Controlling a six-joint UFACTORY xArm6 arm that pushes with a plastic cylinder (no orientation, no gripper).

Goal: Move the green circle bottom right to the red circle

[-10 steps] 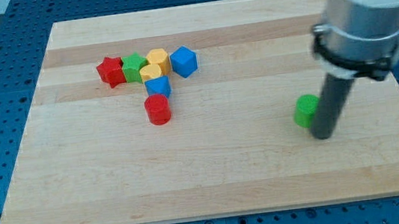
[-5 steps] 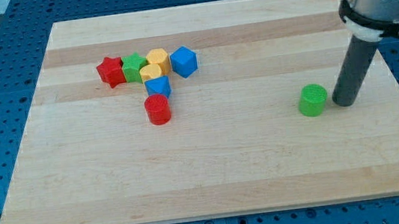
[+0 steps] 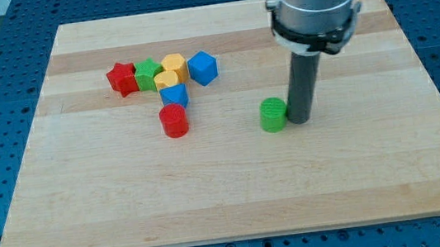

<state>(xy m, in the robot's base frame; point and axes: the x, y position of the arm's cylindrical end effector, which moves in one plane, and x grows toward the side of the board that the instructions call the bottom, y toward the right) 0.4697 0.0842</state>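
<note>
The green circle [image 3: 272, 115] sits near the middle of the wooden surface [image 3: 237, 196], slightly toward its right edge, with my tip [image 3: 299, 120] touching or just beside its right side; the end effector is a bare rod that grasps nothing. The red circle [image 3: 174, 120] lies well apart toward the left edge. Above it, nearer the top-left corner, cluster a small blue block [image 3: 174, 96], a red star [image 3: 122, 78], a green star [image 3: 147, 73], two yellow blocks [image 3: 170, 71] and a blue cube [image 3: 203, 67].

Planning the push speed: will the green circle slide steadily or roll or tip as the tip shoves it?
The green circle stands flat and squat, so it probably slides rather than tips. My tip sits at its right side; an off-centre push might curve it away. The wooden board looks smooth.
</note>
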